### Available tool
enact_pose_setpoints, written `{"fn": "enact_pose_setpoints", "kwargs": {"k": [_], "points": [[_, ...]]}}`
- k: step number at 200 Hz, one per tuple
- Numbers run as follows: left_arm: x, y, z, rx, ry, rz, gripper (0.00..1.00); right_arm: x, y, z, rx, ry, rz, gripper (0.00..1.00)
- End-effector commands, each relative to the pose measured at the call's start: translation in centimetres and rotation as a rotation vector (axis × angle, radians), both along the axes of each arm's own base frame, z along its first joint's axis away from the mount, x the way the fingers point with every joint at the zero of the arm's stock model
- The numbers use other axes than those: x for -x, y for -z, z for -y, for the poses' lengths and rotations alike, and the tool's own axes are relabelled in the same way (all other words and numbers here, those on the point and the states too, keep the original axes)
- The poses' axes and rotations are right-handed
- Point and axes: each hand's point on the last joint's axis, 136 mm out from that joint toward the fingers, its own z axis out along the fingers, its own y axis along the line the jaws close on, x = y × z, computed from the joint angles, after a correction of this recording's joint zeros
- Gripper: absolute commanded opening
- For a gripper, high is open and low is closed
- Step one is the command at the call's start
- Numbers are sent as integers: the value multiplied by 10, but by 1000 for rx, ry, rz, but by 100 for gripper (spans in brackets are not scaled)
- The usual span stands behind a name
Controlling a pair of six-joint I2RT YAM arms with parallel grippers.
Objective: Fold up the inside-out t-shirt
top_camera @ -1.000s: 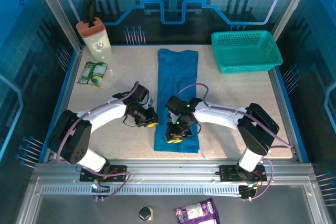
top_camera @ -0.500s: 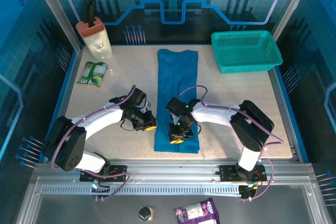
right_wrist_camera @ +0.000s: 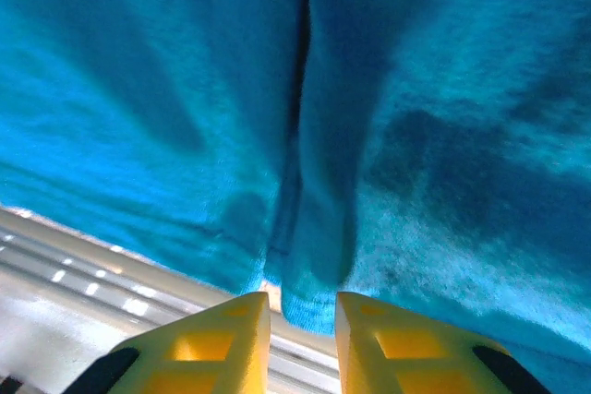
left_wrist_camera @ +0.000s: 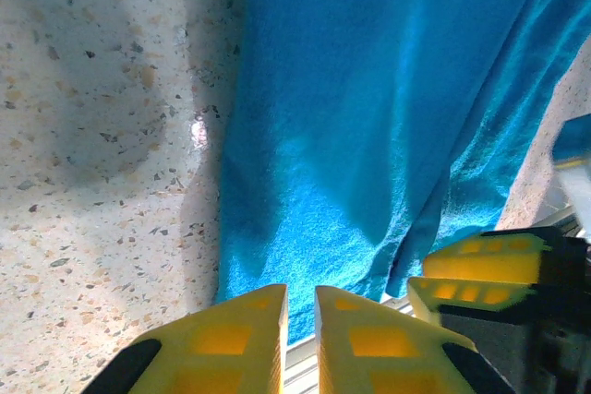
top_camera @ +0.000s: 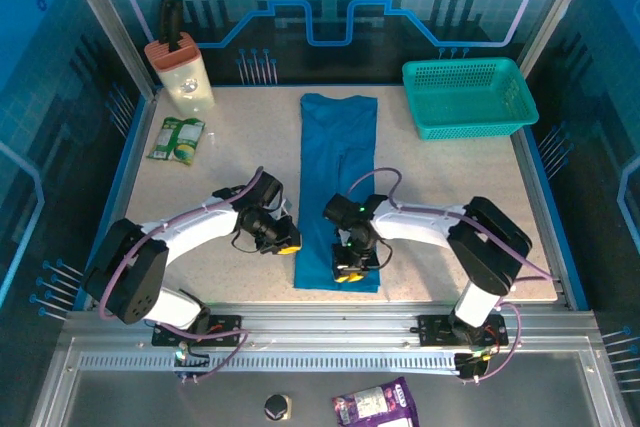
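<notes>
A plain medium-blue cloth t-shirt, folded into a long narrow strip, lay at the middle of the speckled beige stone-look table, running from 12 o'clock down to the 6 o'clock edge. In the top view, the left gripper hovered over bare table just beside the strip's 9 o'clock edge, near its 6 o'clock end. In the left wrist view its yellow fingers were drawn nearly together, a thin slit between them with no cloth in it, and the shirt's hem lay just past the tips at 12 o'clock. The right gripper rested over the strip's 6 o'clock end. Its jaws stood narrowly parted, a crease of the shirt running down between the tips; whether they pinched it I could not tell. A teal plastic mesh basket stood at 2 o'clock, well apart from the shirt
</notes>
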Motion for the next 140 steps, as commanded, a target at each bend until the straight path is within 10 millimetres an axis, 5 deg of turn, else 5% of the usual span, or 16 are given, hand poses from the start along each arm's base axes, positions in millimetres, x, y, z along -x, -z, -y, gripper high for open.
{"fn": "enact_pose_setpoints", "kwargs": {"k": [1,26,59,89,140], "points": [[7,3,3,13,10,-28,16,3,4,3,68,-18,-4,26],[8,4,3,12,9,-28,16,3,9,-1,71,-24,-12,21],[9,4,1,9,9,-32,16,0,-3,-8,43,-23,15,0],[10,7,2,9,9,-38,16,-1,-12,-16,-10,-17,24,0],[13,11,2,8,16,-51,16,3,8,-26,-44,-11,-30,0]]}}
